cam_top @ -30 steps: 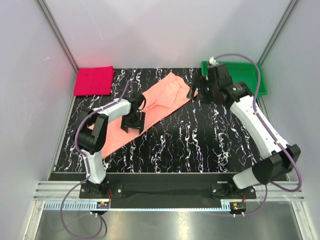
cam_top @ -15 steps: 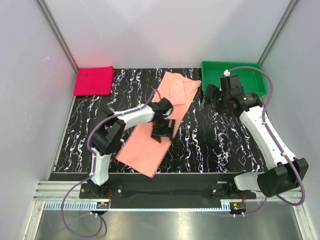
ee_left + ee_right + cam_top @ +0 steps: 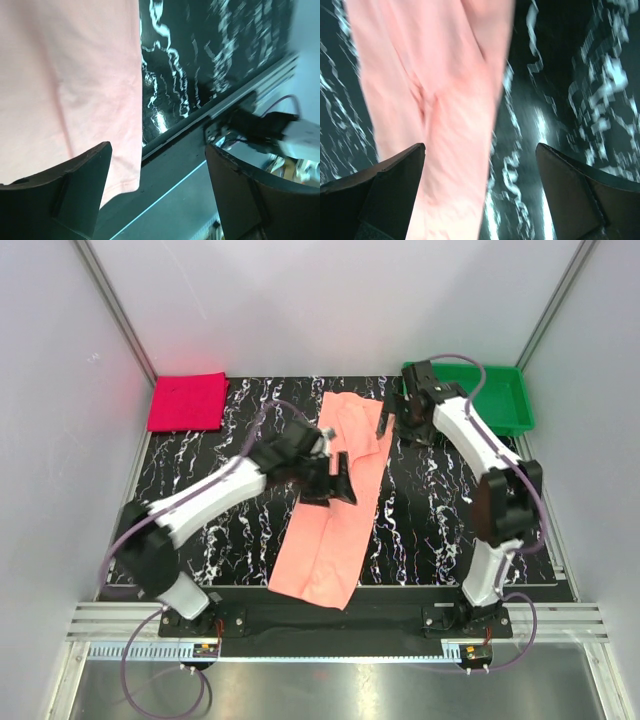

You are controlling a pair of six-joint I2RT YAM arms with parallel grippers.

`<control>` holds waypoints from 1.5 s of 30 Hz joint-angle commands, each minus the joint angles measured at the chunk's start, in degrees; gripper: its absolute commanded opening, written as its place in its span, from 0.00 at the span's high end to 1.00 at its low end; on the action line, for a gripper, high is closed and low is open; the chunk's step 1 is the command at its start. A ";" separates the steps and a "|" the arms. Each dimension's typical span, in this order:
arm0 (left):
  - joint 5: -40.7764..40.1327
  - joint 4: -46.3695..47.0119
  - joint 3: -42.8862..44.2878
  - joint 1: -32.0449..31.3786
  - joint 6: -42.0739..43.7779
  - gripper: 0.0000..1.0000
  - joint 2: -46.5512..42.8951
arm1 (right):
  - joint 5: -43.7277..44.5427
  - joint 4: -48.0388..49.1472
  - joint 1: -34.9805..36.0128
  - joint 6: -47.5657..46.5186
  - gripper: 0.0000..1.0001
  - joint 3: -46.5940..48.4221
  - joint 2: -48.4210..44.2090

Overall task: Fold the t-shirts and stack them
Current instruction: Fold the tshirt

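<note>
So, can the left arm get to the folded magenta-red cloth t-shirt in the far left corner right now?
Probably yes. The left gripper hangs open over the salmon-pink t-shirt, and only the black marbled table lies between it and the magenta-red t-shirt.

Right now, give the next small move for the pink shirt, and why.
Probably lower the left gripper to the near end of the pink shirt and grip it for a fold: the shirt lies as a long strip, that end overhanging the table, and the gripper is open over its middle.
</note>
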 commanded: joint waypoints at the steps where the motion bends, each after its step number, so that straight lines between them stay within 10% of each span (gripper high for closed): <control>1: -6.20 0.03 -4.80 4.04 -0.67 0.19 -11.45 | -1.51 2.71 1.08 -1.90 0.01 11.22 7.05; 9: -7.70 -2.52 -15.17 12.23 1.26 0.19 -21.48 | 6.31 -3.97 3.28 -3.57 0.06 39.34 31.40; 28: -2.77 2.58 -25.29 19.97 1.97 0.19 -22.63 | 2.47 12.25 10.93 -6.56 0.10 65.28 58.48; 37: -1.02 0.99 -26.17 22.08 5.31 0.22 -18.50 | 3.15 13.81 10.32 -5.24 0.04 62.14 46.82; 45: 0.92 2.58 -33.99 21.99 2.76 0.34 -18.41 | -5.99 -0.11 10.23 0.29 0.04 30.98 19.59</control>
